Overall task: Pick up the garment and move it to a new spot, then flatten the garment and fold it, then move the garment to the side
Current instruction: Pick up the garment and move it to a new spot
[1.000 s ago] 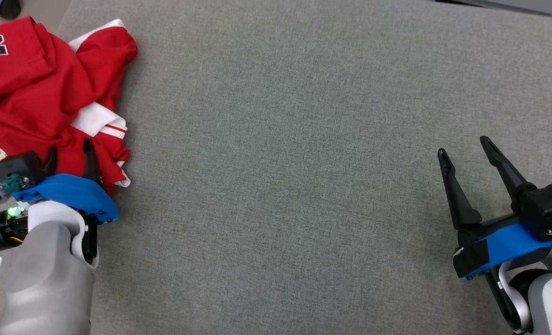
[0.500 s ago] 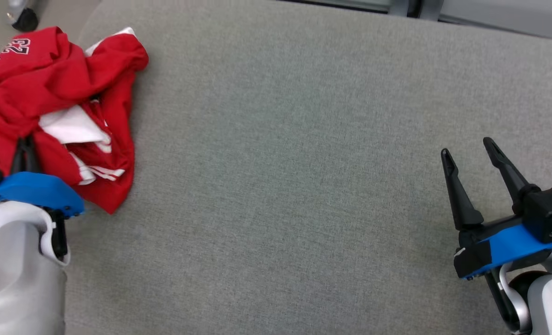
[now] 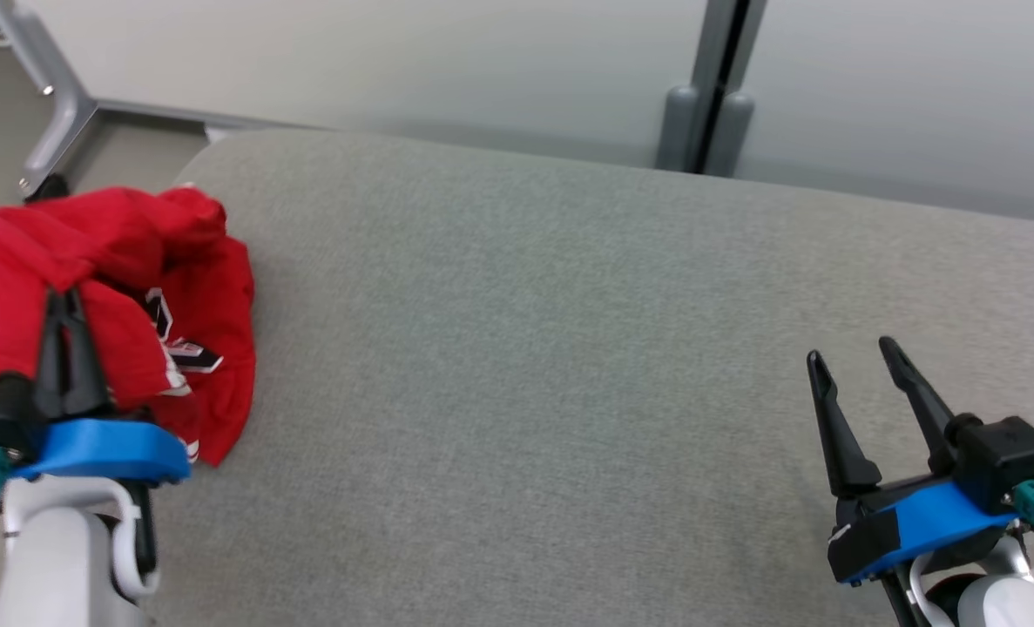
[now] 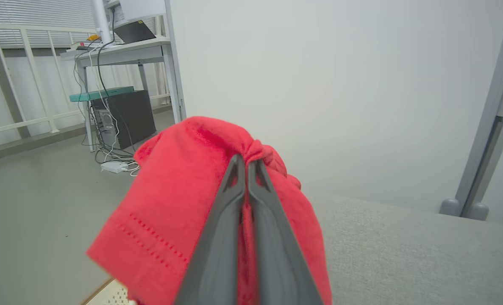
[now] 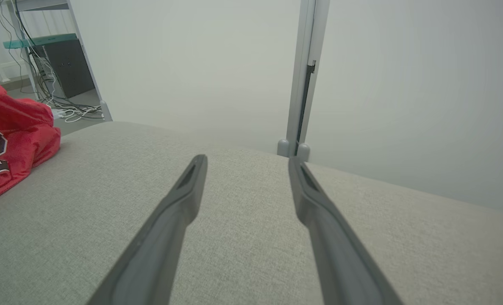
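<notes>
The garment [image 3: 125, 287] is a red jersey with white trim and dark numerals, bunched at the left end of the grey padded table [image 3: 525, 366]. My left gripper [image 3: 64, 300] is shut on a fold of it and holds the cloth lifted; in the left wrist view red fabric [image 4: 183, 203] drapes over both fingers, pinched at the tips of my left gripper [image 4: 246, 160]. The lower part of the jersey [image 5: 9, 156] hangs down to the table surface. My right gripper [image 3: 852, 357] hovers open at the lower right, nothing between its fingers [image 5: 192, 182].
A pale wall with a grey vertical post [image 3: 708, 96] runs behind the table's far edge. Off the left end stand a desk [image 4: 120, 46], a dark computer case [image 4: 124, 116] and cables on the floor. The grey surface stretches wide between both grippers.
My left gripper went from open to shut on the red jersey and raised it off the table. The head camera tilted upward, bringing the wall into view. The right gripper stayed open.
</notes>
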### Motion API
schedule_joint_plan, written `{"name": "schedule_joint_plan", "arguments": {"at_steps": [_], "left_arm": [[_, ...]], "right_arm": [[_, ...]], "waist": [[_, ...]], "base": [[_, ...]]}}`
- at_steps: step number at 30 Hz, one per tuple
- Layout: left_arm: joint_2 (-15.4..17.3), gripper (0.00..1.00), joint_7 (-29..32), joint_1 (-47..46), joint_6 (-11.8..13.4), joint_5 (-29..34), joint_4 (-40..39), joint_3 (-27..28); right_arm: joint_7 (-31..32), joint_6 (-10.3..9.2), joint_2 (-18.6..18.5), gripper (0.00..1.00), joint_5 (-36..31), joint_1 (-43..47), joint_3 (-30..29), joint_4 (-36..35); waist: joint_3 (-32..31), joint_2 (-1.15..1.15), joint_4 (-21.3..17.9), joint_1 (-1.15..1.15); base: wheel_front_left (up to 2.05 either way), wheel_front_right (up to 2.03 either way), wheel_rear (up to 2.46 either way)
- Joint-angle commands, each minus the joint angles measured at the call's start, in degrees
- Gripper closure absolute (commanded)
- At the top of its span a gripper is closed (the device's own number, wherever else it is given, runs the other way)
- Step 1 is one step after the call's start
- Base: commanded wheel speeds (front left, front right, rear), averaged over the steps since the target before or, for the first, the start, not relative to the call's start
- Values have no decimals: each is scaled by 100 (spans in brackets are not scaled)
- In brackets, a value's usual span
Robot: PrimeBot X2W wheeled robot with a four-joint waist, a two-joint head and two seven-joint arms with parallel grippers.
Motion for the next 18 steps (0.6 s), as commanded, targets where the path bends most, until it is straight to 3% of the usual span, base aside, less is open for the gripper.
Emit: {"name": "schedule_joint_plan", "arguments": {"at_steps": [1,9,18], "left_arm": [[-52,100,13,134,22,59,-188,-81],[-550,100,627,782,-271,274,-1573,-1099],[-938,100,830,311,-641,84,-1527,-2768]], "right_arm": [[-34,0,28,0,-1,97,-16,12],[-16,0,129,0,23,296,-42,-51],[-57,0,179,0,64,103,-16,-82]], "waist": [[-272,1,-270,2],[-423,1,-987,2],[84,1,-2101,2]], "base": [[0,0,0],[0,0,0],[0,0,0]]}}
